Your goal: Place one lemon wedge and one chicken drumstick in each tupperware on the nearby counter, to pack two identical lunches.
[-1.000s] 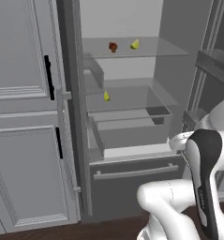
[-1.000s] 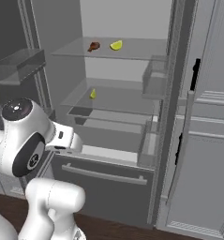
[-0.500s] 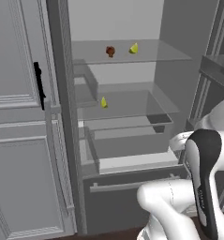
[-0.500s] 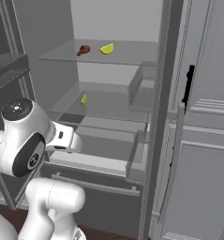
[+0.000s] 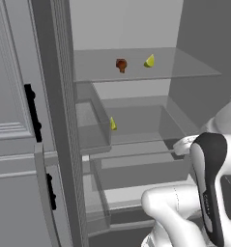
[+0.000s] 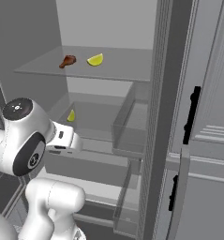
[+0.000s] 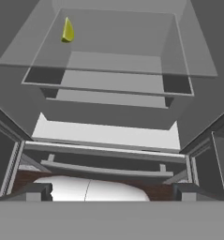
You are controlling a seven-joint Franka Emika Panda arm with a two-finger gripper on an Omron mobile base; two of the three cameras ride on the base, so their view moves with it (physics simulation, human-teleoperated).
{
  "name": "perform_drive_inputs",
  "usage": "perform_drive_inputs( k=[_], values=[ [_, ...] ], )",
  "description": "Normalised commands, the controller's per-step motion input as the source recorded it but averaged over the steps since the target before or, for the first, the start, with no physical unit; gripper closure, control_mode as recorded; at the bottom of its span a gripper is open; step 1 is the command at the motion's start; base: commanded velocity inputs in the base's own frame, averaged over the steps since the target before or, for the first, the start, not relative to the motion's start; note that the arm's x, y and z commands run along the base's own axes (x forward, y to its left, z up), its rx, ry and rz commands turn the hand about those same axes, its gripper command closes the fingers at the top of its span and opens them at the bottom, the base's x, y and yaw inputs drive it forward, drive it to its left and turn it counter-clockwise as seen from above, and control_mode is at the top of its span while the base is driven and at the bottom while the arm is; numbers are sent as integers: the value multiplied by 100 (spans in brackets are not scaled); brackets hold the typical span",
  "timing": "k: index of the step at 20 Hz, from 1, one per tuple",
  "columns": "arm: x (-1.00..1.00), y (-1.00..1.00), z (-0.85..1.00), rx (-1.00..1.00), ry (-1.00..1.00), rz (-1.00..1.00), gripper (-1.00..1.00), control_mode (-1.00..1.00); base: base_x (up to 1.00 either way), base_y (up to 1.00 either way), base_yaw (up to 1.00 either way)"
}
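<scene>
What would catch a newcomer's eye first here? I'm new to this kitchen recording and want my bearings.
The open fridge, with a brown chicken drumstick and a yellow lemon wedge lying side by side on its upper glass shelf. A second lemon wedge sits alone on the shelf below, at its left side. The white arm fills the foreground, its pincer open and empty.

Fridge shelves and their load

The upper glass shelf (image 5: 184,67) carried a drumstick (image 5: 121,64) with a lemon wedge (image 5: 149,61) at its 3 o'clock; a second wedge (image 5: 113,124) lay on the lower shelf (image 5: 136,123).
</scene>
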Motion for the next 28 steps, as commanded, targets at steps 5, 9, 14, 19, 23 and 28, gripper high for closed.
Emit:
perform_drive_inputs(
  k=[5, 9, 14, 19, 23, 28],
  values=[
    [0, 0, 0, 0, 0, 0, -100, 100, 0, 0, 0],
    [0, 0, 0, 0, 0, 0, -100, 100, 1, 0, 0],
    [58, 29, -3, 0, -3, 0, -100, -100, 4, 1, 0],
    [100, 45, -8, 0, -2, 0, -100, -100, 0, 0, 0],
    [99, 62, -7, 0, -1, 0, -100, -100, 0, 0, 0],
    [87, 76, -16, 0, -1, 0, -100, -100, 0, 0, 0]
  ],
)
